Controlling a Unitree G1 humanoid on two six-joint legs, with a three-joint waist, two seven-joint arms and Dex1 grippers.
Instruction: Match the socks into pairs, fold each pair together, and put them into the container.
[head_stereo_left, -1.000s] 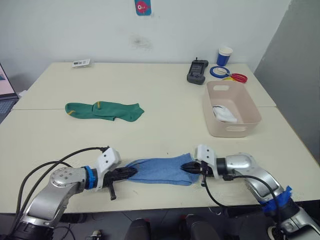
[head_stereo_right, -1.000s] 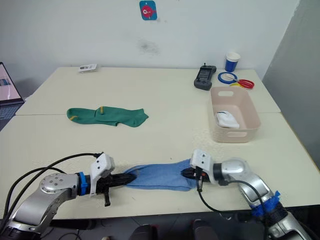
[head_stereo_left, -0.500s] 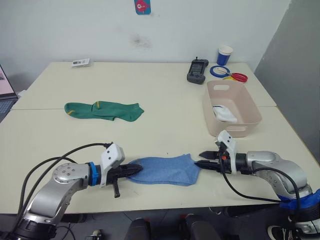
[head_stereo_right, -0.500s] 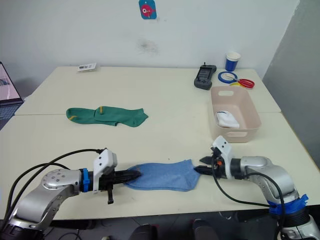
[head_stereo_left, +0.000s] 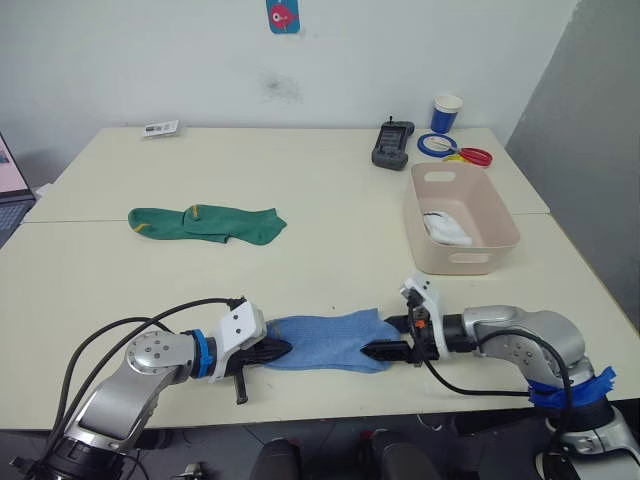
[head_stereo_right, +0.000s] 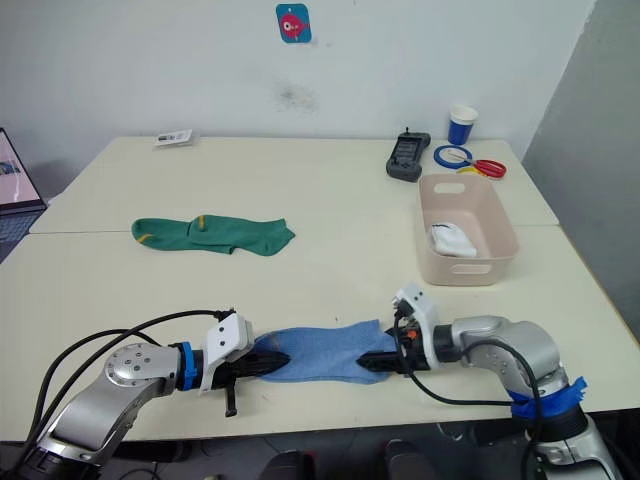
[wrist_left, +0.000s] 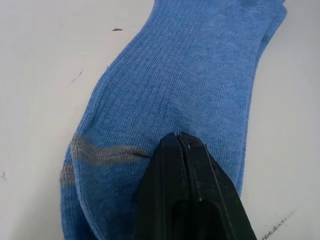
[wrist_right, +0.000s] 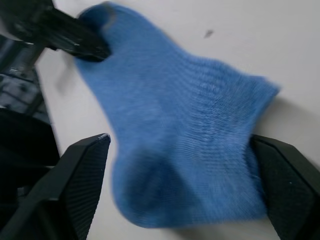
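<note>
The robot is working on the blue socks (head_stereo_left: 325, 341), which lie flat low in the middle of the picture; I guess it is folding them. At lower left, the left gripper (head_stereo_left: 280, 350) is pinched tight on one end. At lower right, the right gripper (head_stereo_left: 375, 351) is spread wide around the other end. Next it likely must close, lift that end and lay it over. I count two green socks (head_stereo_left: 207, 221) at middle left, one blue bundle, one white sock (head_stereo_left: 446, 228) inside the one pink container (head_stereo_left: 420, 218) at upper right.
</note>
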